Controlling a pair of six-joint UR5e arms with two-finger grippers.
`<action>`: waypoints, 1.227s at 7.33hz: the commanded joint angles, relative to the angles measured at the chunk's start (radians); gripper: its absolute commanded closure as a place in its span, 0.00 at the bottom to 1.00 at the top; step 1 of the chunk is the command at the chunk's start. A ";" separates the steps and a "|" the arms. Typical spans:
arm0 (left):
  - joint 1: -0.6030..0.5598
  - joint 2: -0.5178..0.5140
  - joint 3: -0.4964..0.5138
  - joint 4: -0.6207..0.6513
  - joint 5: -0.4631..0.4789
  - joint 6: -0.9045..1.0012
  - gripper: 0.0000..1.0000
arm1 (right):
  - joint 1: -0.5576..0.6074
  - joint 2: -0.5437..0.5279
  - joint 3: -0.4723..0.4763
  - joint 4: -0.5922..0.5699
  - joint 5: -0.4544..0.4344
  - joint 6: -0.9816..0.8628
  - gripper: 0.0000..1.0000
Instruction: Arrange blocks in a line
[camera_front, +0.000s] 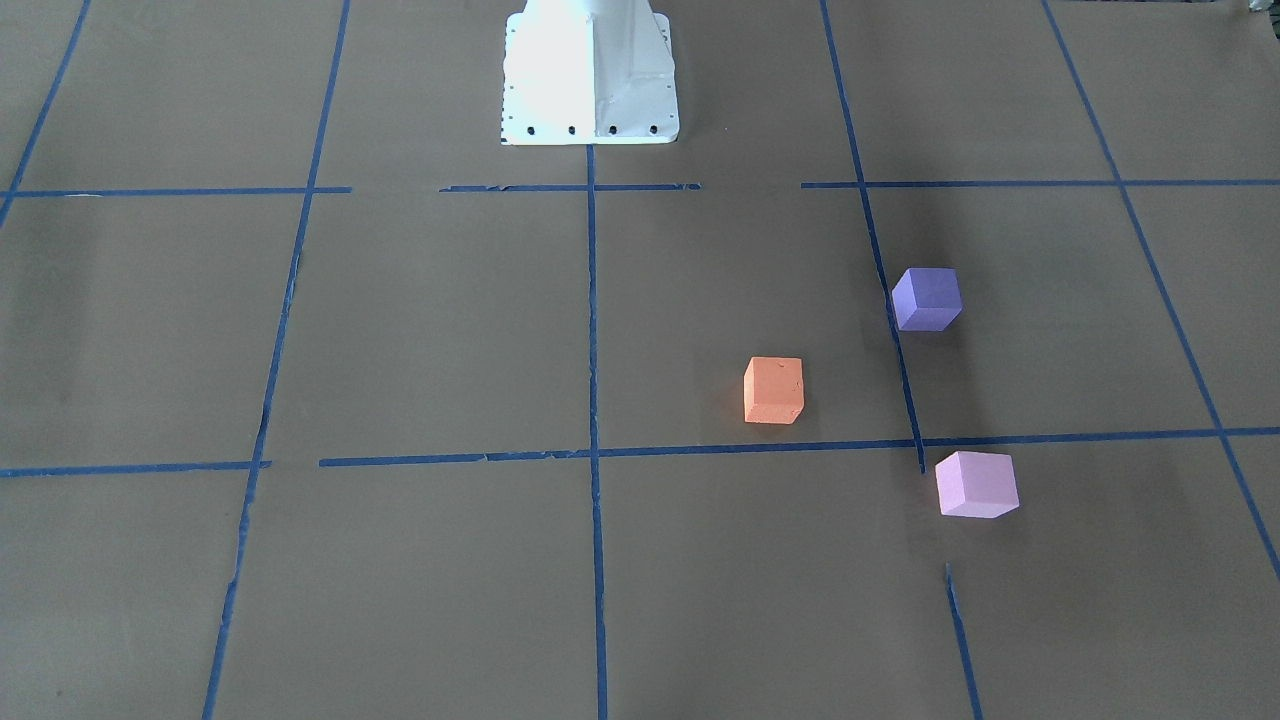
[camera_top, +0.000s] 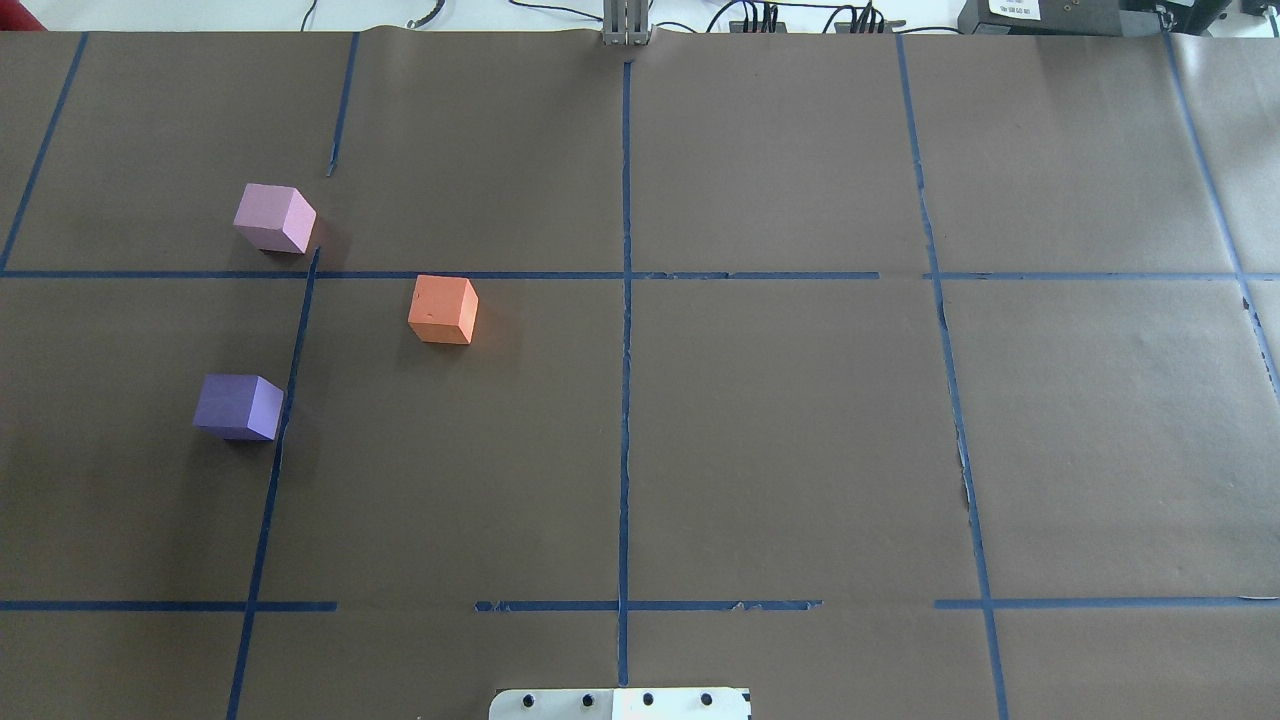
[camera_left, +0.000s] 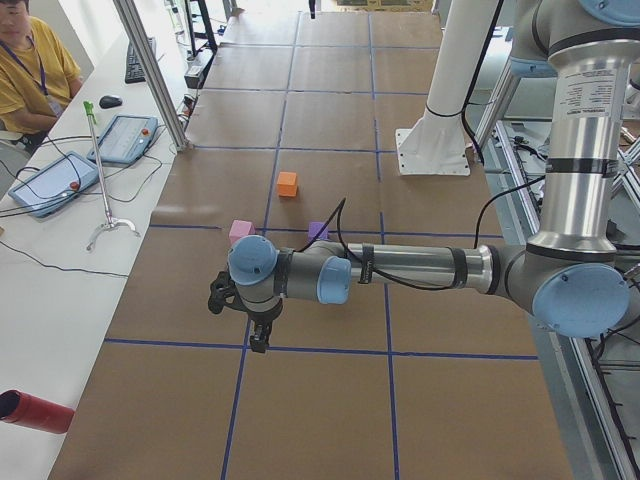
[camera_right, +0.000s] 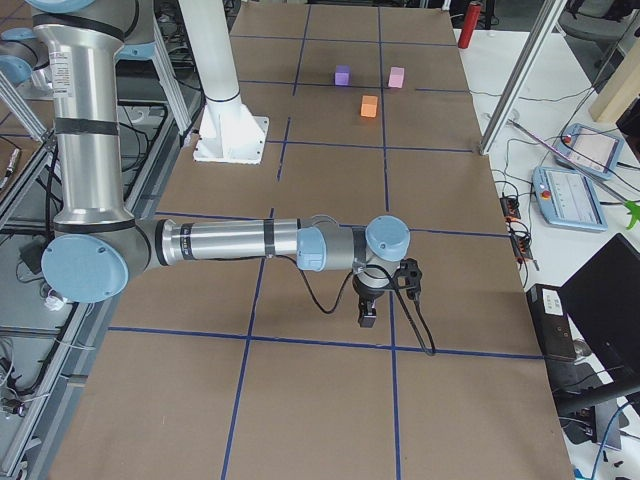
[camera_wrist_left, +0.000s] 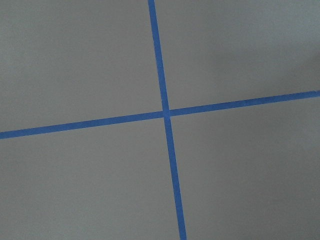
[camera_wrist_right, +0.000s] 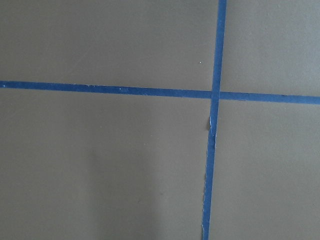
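You are running both arms in matching poses. The left arm (camera_left: 420, 268) is standing its upper section upright and stretching its forearm out level. The left wrist (camera_left: 253, 262) is bending so that the left gripper (camera_left: 259, 343) is pointing straight down. The right arm (camera_right: 230, 242) is doing likewise, the right wrist (camera_right: 387, 238) turning the right gripper (camera_right: 366, 318) downward. Both grippers are holding their jaws wide open.
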 joint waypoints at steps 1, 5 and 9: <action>0.000 -0.002 -0.003 -0.002 0.001 0.000 0.00 | 0.000 0.000 0.000 0.000 0.000 0.000 0.00; 0.006 -0.039 -0.032 -0.012 0.017 -0.011 0.00 | 0.000 0.000 0.000 0.000 0.000 0.000 0.00; 0.212 -0.213 -0.072 -0.156 0.021 -0.382 0.00 | 0.000 0.000 0.000 0.000 0.000 0.000 0.00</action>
